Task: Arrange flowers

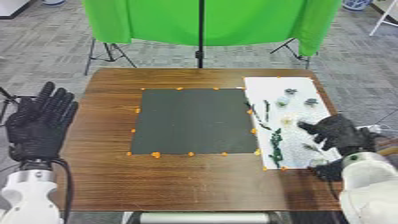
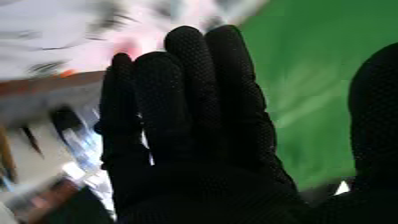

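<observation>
Black-gloved left hand [image 1: 40, 117], straight-fingered, well left of the dark mat [image 1: 191, 120]. Seems barely begun, with probably all the arranging left: green sprigs [image 1: 275, 145], small blooms [image 1: 311, 102] and white sheet [image 1: 262, 87], right of the mat in the head view. Farther right of the mat, right hand [image 1: 338, 131]; in the right wrist view, straight-fingered with thumb wide apart, against green cloth [image 2: 306, 100].

Cloth [image 1: 160, 25]: green, hanging ahead of me, beyond the brown counter [image 1: 102, 125]
Pole [image 1: 202, 30]: black, upright against the cloth
Floor [image 1: 44, 55]: gray
</observation>
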Controlling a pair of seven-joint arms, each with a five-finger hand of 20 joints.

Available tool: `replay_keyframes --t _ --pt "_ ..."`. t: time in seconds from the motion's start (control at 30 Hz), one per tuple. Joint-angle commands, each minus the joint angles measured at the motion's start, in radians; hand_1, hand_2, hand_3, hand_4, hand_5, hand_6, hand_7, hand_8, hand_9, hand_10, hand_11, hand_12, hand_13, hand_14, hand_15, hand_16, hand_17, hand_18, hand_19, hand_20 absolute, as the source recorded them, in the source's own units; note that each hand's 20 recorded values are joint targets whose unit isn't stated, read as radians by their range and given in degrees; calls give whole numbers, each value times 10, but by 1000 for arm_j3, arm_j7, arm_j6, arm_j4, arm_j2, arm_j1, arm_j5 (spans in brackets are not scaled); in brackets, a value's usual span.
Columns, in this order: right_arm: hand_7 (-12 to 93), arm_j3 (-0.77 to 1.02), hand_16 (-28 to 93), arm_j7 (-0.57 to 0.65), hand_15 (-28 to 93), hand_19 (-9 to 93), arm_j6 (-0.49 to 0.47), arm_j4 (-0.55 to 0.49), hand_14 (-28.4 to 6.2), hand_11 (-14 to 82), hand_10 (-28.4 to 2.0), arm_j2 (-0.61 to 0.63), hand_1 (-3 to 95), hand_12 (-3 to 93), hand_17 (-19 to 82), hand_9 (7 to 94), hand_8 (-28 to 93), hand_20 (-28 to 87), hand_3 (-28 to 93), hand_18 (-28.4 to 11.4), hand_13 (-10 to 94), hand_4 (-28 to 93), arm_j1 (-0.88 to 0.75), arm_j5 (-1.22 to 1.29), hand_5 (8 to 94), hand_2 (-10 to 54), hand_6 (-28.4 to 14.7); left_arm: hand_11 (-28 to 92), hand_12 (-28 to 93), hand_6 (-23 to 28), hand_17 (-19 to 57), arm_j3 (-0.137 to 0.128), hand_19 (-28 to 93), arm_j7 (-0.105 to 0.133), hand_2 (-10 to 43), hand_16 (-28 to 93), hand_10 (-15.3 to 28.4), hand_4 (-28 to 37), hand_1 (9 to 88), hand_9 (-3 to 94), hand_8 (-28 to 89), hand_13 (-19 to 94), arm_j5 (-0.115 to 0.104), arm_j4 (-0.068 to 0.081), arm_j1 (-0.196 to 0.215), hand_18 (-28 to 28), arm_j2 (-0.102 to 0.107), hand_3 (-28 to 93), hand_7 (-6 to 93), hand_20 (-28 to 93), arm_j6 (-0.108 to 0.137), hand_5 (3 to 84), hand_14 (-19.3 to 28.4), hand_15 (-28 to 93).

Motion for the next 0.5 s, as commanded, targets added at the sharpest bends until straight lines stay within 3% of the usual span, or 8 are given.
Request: replay_keyframes --t 0.03,0.37,0.43,0.5 --pt "335 -117 258 -13 749 733 -59 24 -159 407 -190 60 276 265 235 644 -139 302 583 -236 587 -283 21 -223 663 -95 -45 142 80 83 -7 -9 188 -16 132 -76 134 -283 266 352 -70 245 7 -4 36 83 -12 757 43 95 8 434 107 179" --pt "302 -356 257 37 743 747 -107 130 -161 406 -189 73 291 265 247 655 -138 292 563 -246 602 -281 167 -345 679 -95 -47 145 88 87 -8 -7 193 -24 133 -75 138 -283 266 359 -69 249 5 -5 44 86 -18 756 44 96 6 437 112 184" --pt "194 -397 249 52 732 750 -96 156 -159 355 -190 74 307 238 251 683 -124 281 557 -250 608 -281 187 -387 700 -95 -59 146 88 87 -8 -8 194 -26 134 -75 138 -283 266 359 -69 249 5 -5 47 86 -19 757 44 96 9 437 112 185" --pt "162 -430 240 64 707 753 -105 180 -158 323 -188 72 332 223 258 702 -119 274 542 -255 625 -281 208 -405 709 -95 -62 146 89 87 -8 -11 194 -27 134 -75 139 -283 265 360 -68 250 6 -5 52 86 -20 757 45 96 9 438 112 185"
